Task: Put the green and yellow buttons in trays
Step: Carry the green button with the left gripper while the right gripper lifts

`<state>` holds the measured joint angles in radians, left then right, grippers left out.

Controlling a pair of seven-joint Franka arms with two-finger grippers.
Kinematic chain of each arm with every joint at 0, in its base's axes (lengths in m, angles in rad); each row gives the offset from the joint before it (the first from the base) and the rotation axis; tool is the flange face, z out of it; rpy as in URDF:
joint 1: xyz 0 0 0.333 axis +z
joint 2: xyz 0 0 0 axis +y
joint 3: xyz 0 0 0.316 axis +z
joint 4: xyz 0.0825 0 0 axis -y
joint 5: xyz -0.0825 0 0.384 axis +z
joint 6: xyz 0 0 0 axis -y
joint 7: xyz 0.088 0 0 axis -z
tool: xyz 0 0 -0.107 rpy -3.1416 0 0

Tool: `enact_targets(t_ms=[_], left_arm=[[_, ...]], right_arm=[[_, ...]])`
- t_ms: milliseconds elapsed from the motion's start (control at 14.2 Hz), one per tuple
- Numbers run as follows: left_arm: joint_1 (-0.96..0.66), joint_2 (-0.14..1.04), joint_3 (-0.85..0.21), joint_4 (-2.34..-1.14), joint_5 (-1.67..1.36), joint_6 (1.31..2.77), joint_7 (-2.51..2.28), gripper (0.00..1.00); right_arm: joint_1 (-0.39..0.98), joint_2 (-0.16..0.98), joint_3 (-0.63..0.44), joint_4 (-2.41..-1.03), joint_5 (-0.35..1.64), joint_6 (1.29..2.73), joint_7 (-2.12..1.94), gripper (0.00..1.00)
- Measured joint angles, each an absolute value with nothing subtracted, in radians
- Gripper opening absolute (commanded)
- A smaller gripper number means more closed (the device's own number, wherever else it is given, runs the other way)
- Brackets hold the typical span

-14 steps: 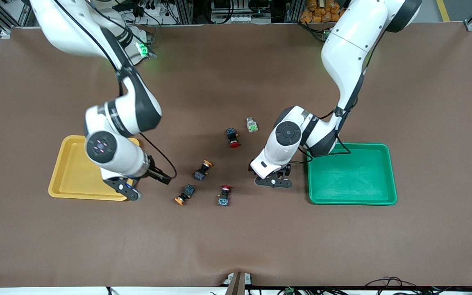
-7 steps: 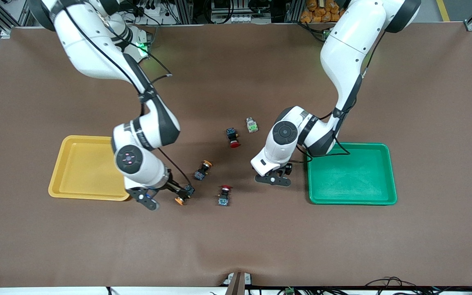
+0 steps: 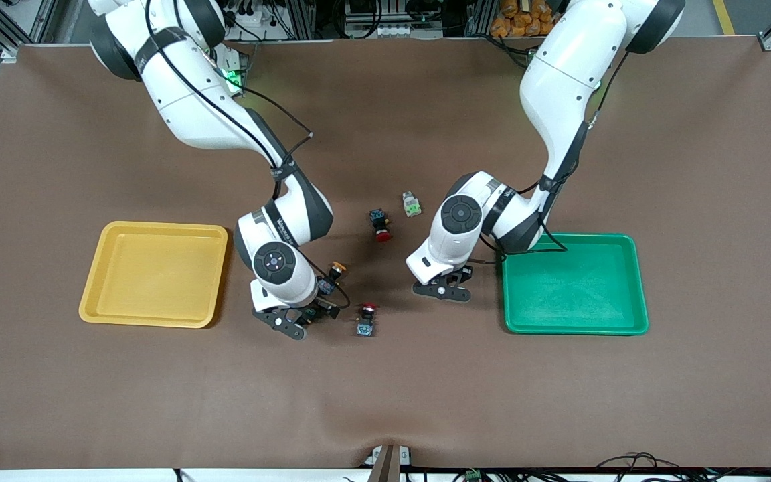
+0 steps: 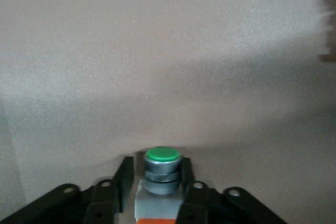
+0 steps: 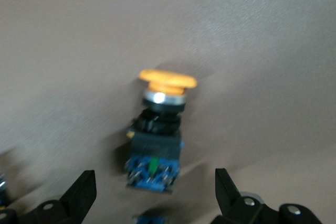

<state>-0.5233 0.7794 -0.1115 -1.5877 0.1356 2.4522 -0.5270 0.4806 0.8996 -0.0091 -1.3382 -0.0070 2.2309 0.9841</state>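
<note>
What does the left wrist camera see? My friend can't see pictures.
A green button, with a round green cap on a grey body, is pinched upright in the left gripper, one black finger on each side. Around it there is only the plain brown table, with soft shadows.

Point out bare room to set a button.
The yellow tray and green tray are bare; so is the table strip nearer the camera. Crowded between the trays: loose buttons, right end effector open over a yellow button, left end effector shut on a green button.
</note>
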Motion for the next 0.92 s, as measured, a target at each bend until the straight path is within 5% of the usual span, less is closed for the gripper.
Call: enact_targets(t_ms=[212, 282, 353, 423, 917], left_arm=[[-0.489, 0.755, -0.109, -1.574, 0.136, 2.409, -0.527, 0.00], [-0.475, 0.735, -0.109, -1.570, 0.136, 2.382, -0.527, 0.00], [-0.463, 0.710, -0.108, -1.567, 0.136, 2.350, -0.526, 0.00], [-0.449, 0.681, -0.106, -1.566, 0.136, 2.310, -0.524, 0.00], [-0.228, 0.629, -0.101, -1.624, 0.136, 2.204, -0.299, 0.00]], right_arm=[[0.465, 0.912, -0.020, -1.334, -0.007, 2.261, 0.984, 1.00], [0.458, 0.916, -0.020, -1.333, -0.007, 2.268, 0.984, 0.68], [0.453, 0.921, -0.021, -1.332, -0.008, 2.273, 0.984, 0.19], [0.451, 0.924, -0.021, -1.331, -0.009, 2.275, 0.984, 0.00], [0.435, 0.916, -0.023, -1.302, -0.009, 2.240, 0.967, 0.00]])
